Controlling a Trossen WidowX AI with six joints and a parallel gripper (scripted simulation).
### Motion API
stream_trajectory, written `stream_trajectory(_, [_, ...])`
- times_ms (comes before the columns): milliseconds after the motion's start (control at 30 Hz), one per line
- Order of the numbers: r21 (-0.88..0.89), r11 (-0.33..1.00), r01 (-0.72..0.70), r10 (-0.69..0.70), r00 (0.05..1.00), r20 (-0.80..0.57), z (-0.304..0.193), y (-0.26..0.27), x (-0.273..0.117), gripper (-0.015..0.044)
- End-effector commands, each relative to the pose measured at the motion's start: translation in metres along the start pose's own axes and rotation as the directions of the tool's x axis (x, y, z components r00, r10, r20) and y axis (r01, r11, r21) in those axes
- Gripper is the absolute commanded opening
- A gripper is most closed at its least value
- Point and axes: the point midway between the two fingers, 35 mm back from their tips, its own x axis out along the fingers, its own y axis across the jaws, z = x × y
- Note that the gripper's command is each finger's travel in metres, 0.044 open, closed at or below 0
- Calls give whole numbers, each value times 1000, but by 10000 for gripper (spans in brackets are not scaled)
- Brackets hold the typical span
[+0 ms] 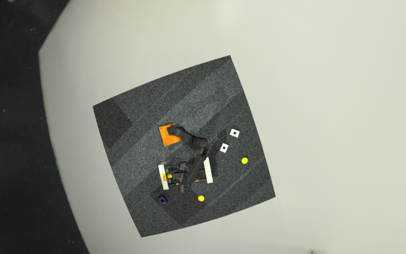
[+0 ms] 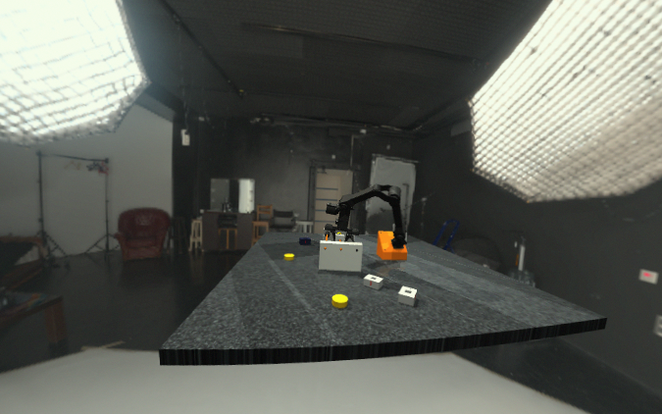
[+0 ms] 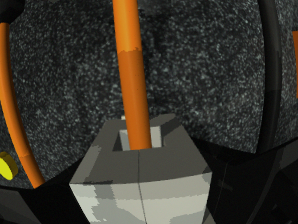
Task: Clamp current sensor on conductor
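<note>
The split-core current sensor (image 3: 175,167) is presenting a blocky, pale grey body with a darker grey upper face and a rectangular window, its two halves meeting along a thin seam, though the condition of the latch and the direction of the arrow are not being revealed. The orange conductor (image 3: 132,75), smooth, round and gently curving, is running into that window, with the sensor surrounding it and the table surface showing beyond; the lettering that would be identifying it as LOAD is not being resolved in the wrist view.
</note>
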Motion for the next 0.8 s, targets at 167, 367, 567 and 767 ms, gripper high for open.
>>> stream_trajectory(167, [-2,1000,19,-19,1000,2,0,0,0,0])
stream_trajectory(367, [-1,1000,13,-13,1000,0,0,0,0,26])
stream_trajectory(567, [-1,1000,13,-13,1000,0,0,0,0,184])
stream_trajectory(767, [-1,1000,13,-13,1000,0,0,0,0,256])
